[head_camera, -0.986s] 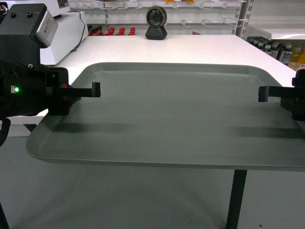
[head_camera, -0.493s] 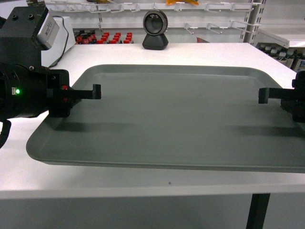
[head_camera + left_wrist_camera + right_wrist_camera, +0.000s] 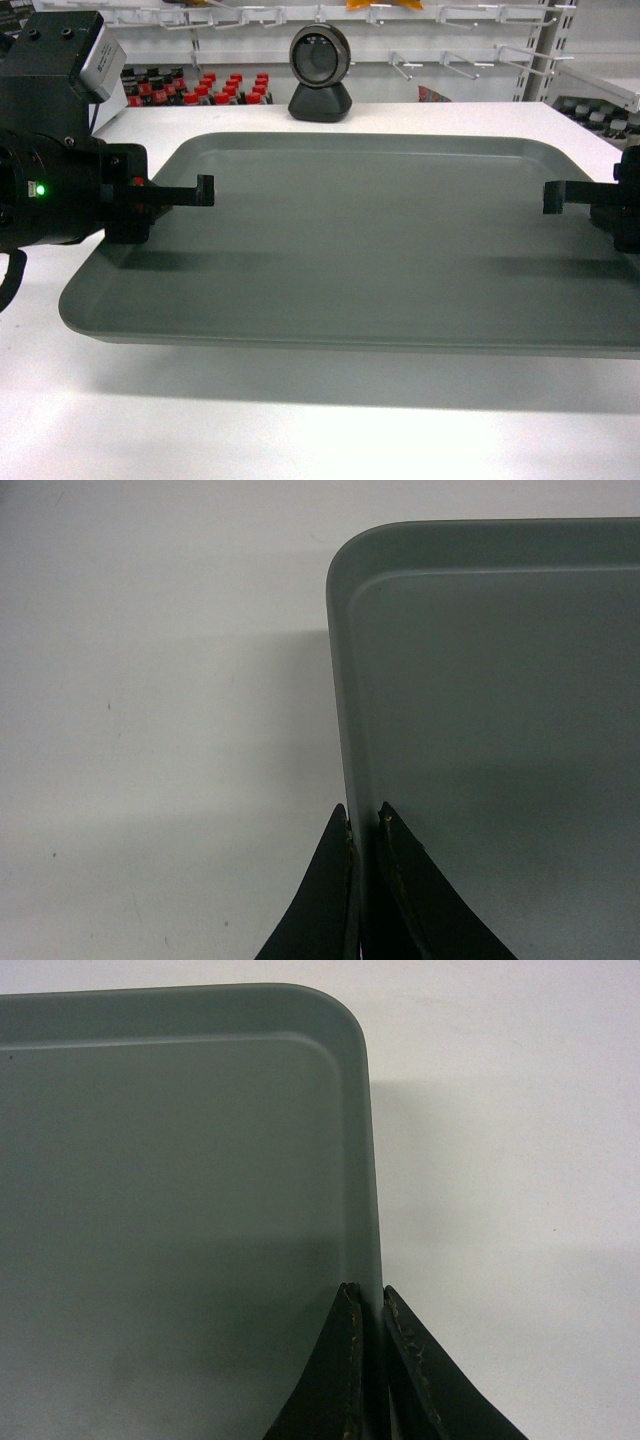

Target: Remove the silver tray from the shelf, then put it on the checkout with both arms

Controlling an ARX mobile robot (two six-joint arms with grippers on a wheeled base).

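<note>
Carrying the silver tray (image 3: pixel 370 240) in over the checkout (image 3: pixel 300 420).
Since 1 second ago the table edge and leg have left the head view; white top now lies under the whole tray, so lowering looks close. Left gripper (image 3: pixel 362 830) and right gripper (image 3: pixel 370 1305) each pinch a side rim. Matte grey, rounded corners, low lip; 1 shadow beneath suggests it hangs clear.

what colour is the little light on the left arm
Green, clearest in the head view.
</note>
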